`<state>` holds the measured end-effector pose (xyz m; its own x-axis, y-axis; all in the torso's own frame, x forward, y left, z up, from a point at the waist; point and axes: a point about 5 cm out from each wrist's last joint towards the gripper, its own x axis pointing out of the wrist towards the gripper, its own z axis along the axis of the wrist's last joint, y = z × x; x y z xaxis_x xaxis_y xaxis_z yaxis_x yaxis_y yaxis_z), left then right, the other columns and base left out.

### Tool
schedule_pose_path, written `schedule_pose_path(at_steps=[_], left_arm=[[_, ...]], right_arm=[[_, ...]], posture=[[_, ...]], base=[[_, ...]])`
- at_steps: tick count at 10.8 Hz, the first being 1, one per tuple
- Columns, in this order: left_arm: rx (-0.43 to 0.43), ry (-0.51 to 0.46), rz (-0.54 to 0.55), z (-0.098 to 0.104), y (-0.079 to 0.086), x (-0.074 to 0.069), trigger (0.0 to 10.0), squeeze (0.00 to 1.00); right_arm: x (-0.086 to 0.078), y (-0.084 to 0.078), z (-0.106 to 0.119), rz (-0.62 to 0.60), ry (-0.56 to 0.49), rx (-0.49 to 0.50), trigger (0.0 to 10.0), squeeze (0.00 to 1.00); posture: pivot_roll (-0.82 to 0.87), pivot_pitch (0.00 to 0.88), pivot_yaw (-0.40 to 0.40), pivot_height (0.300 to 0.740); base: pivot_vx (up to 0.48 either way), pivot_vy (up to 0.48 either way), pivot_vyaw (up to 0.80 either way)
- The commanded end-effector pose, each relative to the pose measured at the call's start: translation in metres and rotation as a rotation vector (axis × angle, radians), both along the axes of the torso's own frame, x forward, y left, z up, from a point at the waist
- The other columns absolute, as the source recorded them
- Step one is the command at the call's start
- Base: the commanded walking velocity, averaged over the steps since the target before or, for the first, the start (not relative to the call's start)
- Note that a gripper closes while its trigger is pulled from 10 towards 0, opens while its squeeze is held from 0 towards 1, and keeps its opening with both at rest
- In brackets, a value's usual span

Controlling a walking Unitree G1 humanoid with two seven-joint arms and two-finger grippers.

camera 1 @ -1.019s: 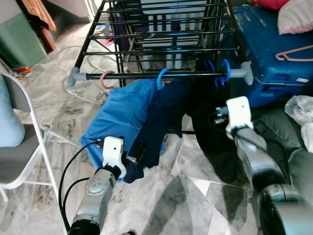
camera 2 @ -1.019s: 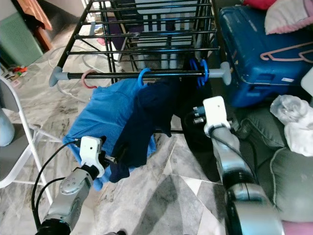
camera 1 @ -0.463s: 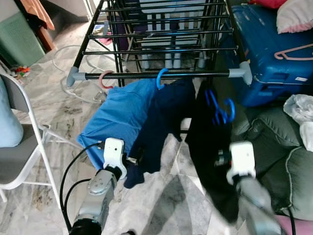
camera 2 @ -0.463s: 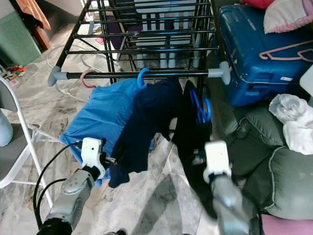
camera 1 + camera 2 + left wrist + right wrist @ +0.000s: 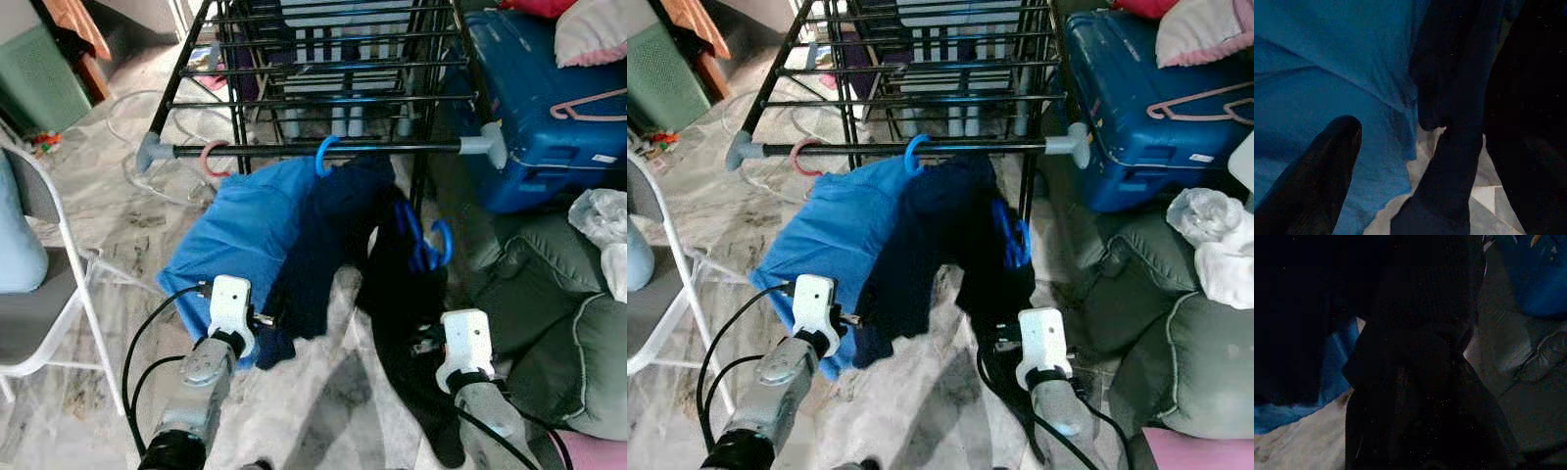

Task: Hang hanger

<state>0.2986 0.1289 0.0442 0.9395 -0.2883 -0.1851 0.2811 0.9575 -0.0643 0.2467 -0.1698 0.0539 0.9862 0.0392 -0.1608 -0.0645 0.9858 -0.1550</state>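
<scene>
Blue hard-shell suitcase (image 5: 534,93) at upper right, just beside the end of a black drying rack; a pink hanger (image 5: 591,106) lies flat on its lid. Pink-and-white pillow (image 5: 591,29) at the top right corner, partly cut off. Grey-green cushioned seat (image 5: 558,294) below the suitcase — white crumpled cloth (image 5: 605,220) rests on it at the right edge. White folding chair (image 5: 44,294) with grey seat at far left, a pale blue bundle (image 5: 18,245) on it. Marbled grey floor (image 5: 127,225) throughout; white cable (image 5: 122,122) looped on the floor beyond the rack's left end. Green panel (image 5: 39,83) at upper left.
</scene>
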Motion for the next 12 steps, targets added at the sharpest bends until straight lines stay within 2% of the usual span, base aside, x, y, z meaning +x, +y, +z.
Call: schedule_pose_path(at_steps=[1,4,7,9,12], left_arm=[[0.022,0.018,0.006,-0.006,0.004,-0.003,10.0,0.00],[0.026,0.019,0.026,-0.008,0.006,-0.005,10.0,0.00],[0.033,0.019,0.034,-0.009,0.007,-0.003,10.0,0.00],[0.023,0.020,0.035,-0.009,0.003,-0.001,10.0,0.00],[0.032,0.026,0.032,-0.012,0.004,-0.002,10.0,0.00]], right_arm=[[0.004,0.001,0.011,0.005,-0.045,0.004,10.0,0.00],[0.009,-0.003,0.013,0.005,-0.033,-0.001,10.0,0.00],[0.013,0.001,0.017,0.012,-0.041,-0.012,10.0,0.00],[0.016,0.000,0.019,0.013,-0.047,-0.017,10.0,0.00],[0.013,0.002,0.016,0.022,-0.027,-0.013,10.0,0.00]], posture=[[-0.13,0.099,0.091,0.740],[-0.13,0.102,0.086,0.740],[-0.14,0.119,0.090,0.740],[-0.16,0.122,0.085,0.740],[-0.16,0.136,0.086,0.740]], base=[[-0.326,0.000,0.00],[-0.325,0.000,0.00],[-0.322,0.000,0.00],[-0.321,0.000,0.00],[-0.325,0.000,0.00]])
